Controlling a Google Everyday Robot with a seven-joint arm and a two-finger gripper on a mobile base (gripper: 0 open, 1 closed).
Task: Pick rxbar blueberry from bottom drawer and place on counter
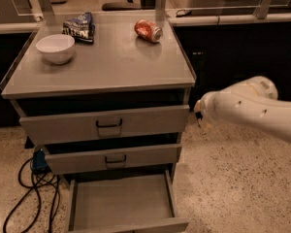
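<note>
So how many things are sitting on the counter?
3: a white bowl at the left, a blue chip bag behind it, and a red can lying at the back right. Nothing looks hidden. The hand is right of the top drawer.

Dim, warm indoor light falls from above on the bench (116,62), whose grey top carries a broad pale sheen, while the bowl (55,47) and the can (148,30) cast only short, soft shadows beside them. Deep shade fills the gaps above the two upper drawers (63,127) and the recesses either side of the cabinet; the open bottom drawer (121,203) lies in dull, even half-light. The brightest surface is the white arm (252,110) entering from the right, its gripper (200,116) shadowed at the tip, just beside the cabinet's right edge at top-drawer height.
</note>
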